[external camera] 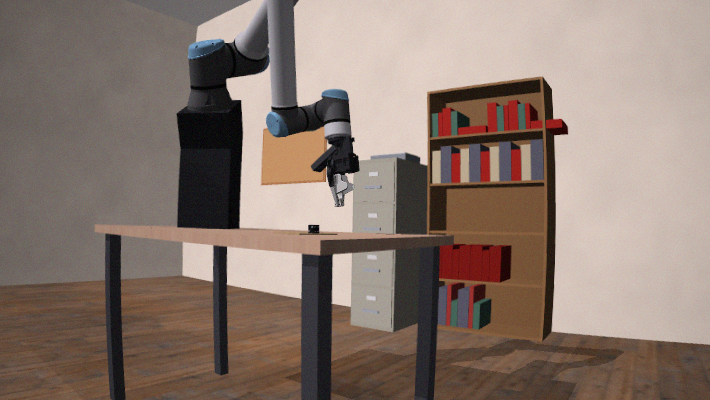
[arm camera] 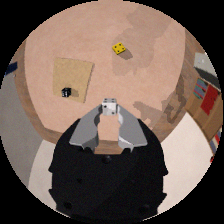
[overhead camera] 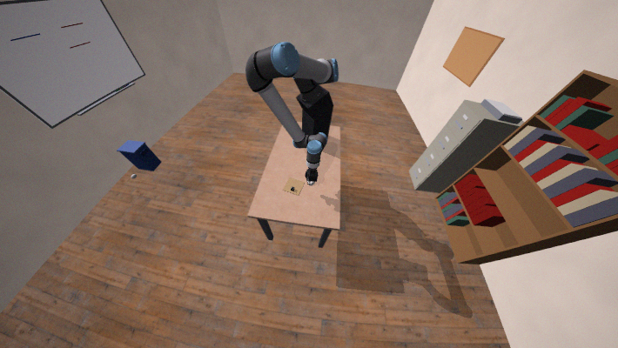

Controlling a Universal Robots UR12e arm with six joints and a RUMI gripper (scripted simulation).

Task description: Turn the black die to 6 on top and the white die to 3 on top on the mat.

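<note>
My gripper [overhead camera: 311, 184] [external camera: 339, 204] [arm camera: 109, 105] is shut on the white die [arm camera: 109, 105] and holds it in the air above the table, to the side of the mat. Dark pips show on the white die, but its numbers are hard to read. The black die [overhead camera: 292, 189] [external camera: 313, 228] [arm camera: 66, 92] rests on the tan mat [overhead camera: 287, 184] [arm camera: 75, 69], near one edge in the wrist view. Its top number is too small to read. The yellow die [arm camera: 119, 48] sits on the bare table off the mat, with several pips on top; the other views do not show it clearly.
The wooden table [overhead camera: 283, 209] [external camera: 210, 236] [arm camera: 42, 45] bears the mat and the dice. The robot's black pedestal [external camera: 205, 185] stands at the table's back end. A filing cabinet [external camera: 372, 250] and a bookshelf [external camera: 490, 207] stand beyond the table.
</note>
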